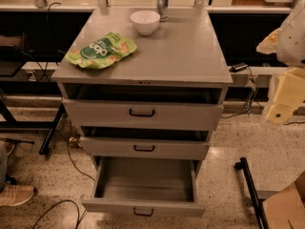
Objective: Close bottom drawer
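Note:
The bottom drawer (143, 207) of the grey cabinet (190, 56) is pulled far out. Its deep box is empty, and a small black bar handle (143, 212) sits on its low front panel. The middle drawer (144, 148) and the top drawer (143, 114) above it stand slightly open. My arm is at the right edge of the camera view, and its pale gripper (280, 109) hangs beside the cabinet higher than the cabinet top. It is well right of and above the bottom drawer and touches nothing.
On the cabinet top lie a green snack bag (101, 50), a white bowl (145, 22) and a metal can (162, 4). A black bar (250, 190) and a cardboard box (286, 209) stand on the floor to the right. Cables (71, 161) and a shoe (14, 194) are to the left.

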